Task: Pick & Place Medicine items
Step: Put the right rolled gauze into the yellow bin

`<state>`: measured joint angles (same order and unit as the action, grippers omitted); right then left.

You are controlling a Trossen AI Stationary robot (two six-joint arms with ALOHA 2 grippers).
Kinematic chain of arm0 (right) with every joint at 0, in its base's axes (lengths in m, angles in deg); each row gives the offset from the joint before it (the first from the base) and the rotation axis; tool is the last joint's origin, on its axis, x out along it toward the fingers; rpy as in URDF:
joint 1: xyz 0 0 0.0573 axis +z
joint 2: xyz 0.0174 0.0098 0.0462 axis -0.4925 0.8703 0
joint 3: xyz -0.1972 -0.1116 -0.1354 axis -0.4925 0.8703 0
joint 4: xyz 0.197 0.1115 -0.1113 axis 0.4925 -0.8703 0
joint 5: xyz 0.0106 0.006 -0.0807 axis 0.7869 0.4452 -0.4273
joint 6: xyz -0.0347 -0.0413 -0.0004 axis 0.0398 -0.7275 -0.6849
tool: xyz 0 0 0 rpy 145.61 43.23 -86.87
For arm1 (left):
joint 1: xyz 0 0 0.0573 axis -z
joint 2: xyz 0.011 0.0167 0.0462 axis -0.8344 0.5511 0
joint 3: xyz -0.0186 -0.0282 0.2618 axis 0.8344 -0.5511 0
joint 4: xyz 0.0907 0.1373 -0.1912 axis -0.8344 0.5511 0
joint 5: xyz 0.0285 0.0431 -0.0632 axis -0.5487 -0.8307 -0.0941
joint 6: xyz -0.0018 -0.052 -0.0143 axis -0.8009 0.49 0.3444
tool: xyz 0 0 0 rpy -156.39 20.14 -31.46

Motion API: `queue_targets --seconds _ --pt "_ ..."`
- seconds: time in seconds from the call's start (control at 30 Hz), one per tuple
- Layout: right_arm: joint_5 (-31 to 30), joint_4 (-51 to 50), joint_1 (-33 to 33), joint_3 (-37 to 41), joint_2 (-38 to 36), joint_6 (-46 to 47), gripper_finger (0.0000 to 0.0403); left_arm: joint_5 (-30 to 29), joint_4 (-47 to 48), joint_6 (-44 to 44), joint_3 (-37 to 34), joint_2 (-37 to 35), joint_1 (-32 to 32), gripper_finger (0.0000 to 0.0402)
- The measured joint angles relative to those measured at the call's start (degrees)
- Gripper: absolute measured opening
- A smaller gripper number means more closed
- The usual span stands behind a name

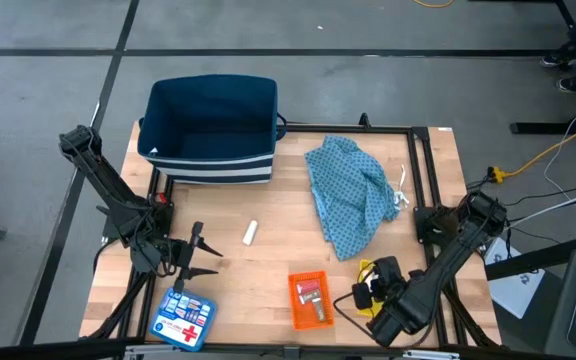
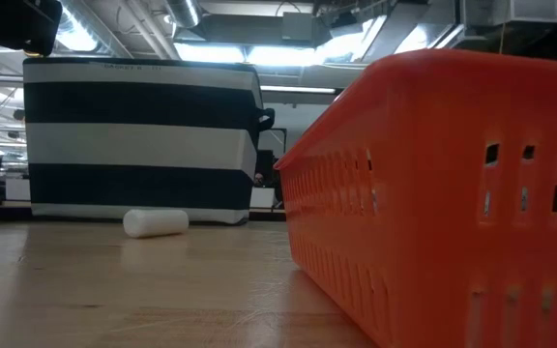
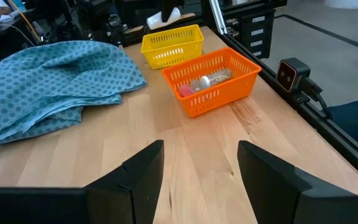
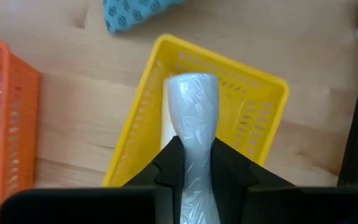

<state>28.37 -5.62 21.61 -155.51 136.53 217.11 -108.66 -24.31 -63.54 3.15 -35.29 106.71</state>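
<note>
**Stick could miss the yellow basket**

My right fingers point(image 4: 188, 165) pinch a white wrapped stick point(image 4: 190, 118) above the yellow basket point(image 4: 253, 112). If I release off-centre, I judge it may strike the rim and roll across the counter point(image 1: 268, 270). Another stick point(image 1: 250, 233) lies loose mid-counter. My left fingers point(image 3: 201, 174) wait spread, empty, near the blue first-aid kit.

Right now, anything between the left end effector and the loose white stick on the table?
No. In the high view, only bare wood lies between the open left end effector and the white stick.
</note>
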Motion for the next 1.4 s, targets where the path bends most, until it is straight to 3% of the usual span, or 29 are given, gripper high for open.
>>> queue_targets --seconds 0.63,1.4 --pt "3.0 2.6 0.2 0.0 5.0 0.0 0.0062 0.1 0.0 0.1 0.0 0.0 0.0 0.02" --pt "2.8 3.2 0.8 0.0 5.1 -0.3 0.0062 0.3 0.0 0.1 0.0 0.0 0.0 0.02"
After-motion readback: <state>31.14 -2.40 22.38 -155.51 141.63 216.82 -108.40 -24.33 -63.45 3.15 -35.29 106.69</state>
